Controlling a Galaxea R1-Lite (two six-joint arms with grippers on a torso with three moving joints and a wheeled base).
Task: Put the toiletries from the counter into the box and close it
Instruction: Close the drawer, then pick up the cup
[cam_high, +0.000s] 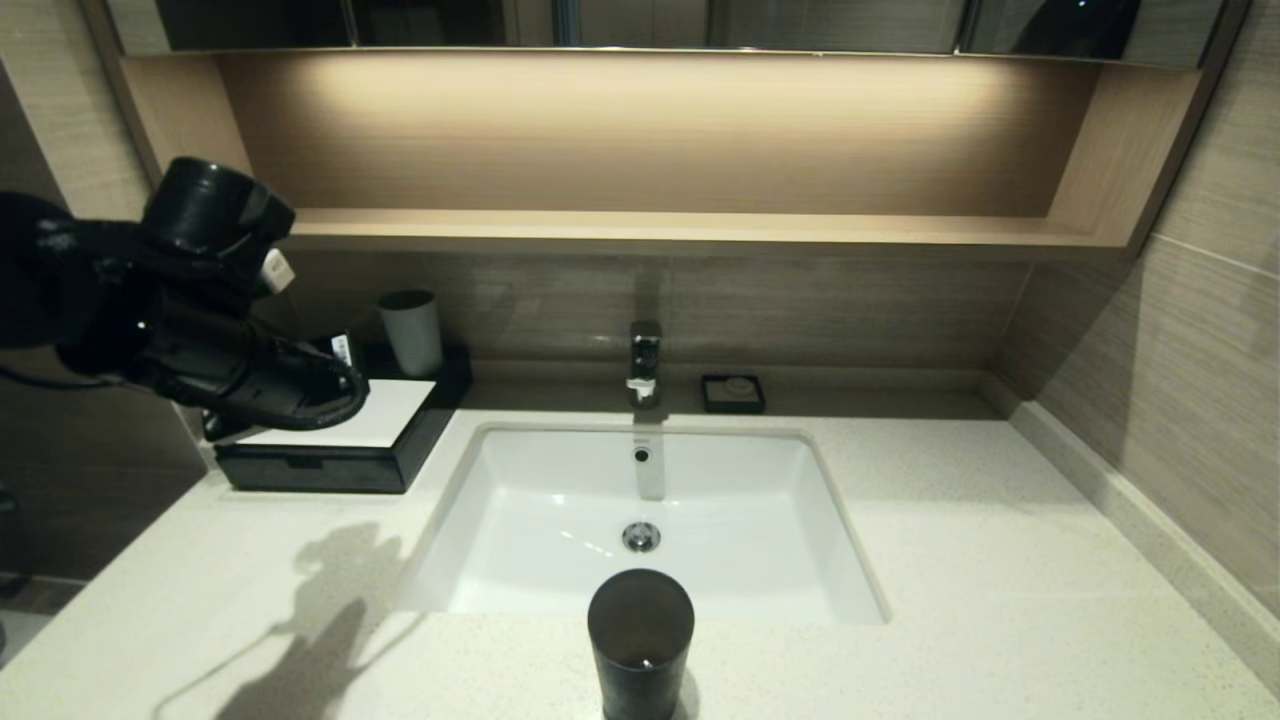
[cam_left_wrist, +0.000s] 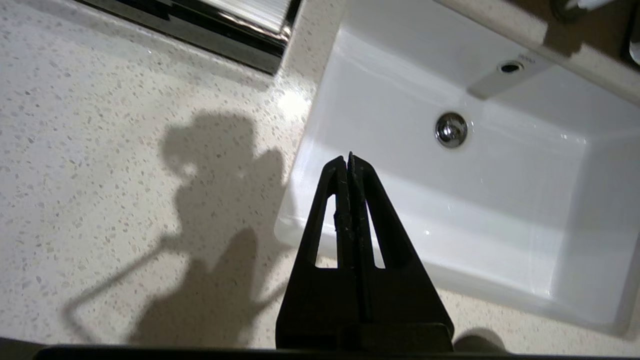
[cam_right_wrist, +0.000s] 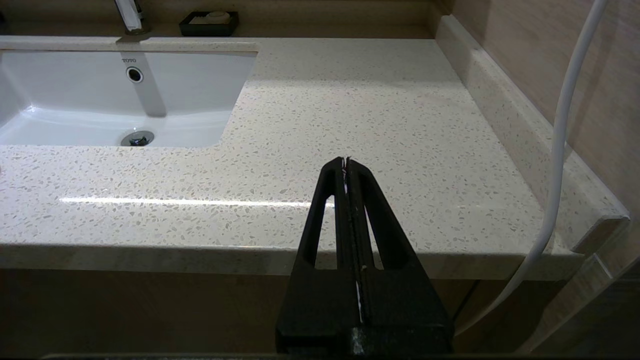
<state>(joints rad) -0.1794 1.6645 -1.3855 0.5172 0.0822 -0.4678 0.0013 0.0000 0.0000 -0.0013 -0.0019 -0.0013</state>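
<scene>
A dark cup (cam_high: 640, 640) stands at the counter's (cam_high: 1000, 580) front edge, just before the basin (cam_high: 560, 500), which reads "TOTO" (cam_right_wrist: 128, 60) on its rear wall. The left gripper (cam_left_wrist: 349, 159), fingers pressed together and holding nothing, hangs over the basin's near-left corner. The right gripper (cam_right_wrist: 346, 161), likewise closed and empty, sits low before the counter's right front edge. Farther back left lies the box (cam_high: 330, 450), tray pushed in, no packets visible on the counter. A grey cup (cam_high: 411, 332) stands on the rear part of the box; a small dish (cam_high: 733, 393) sits beside the faucet (cam_high: 645, 362).
</scene>
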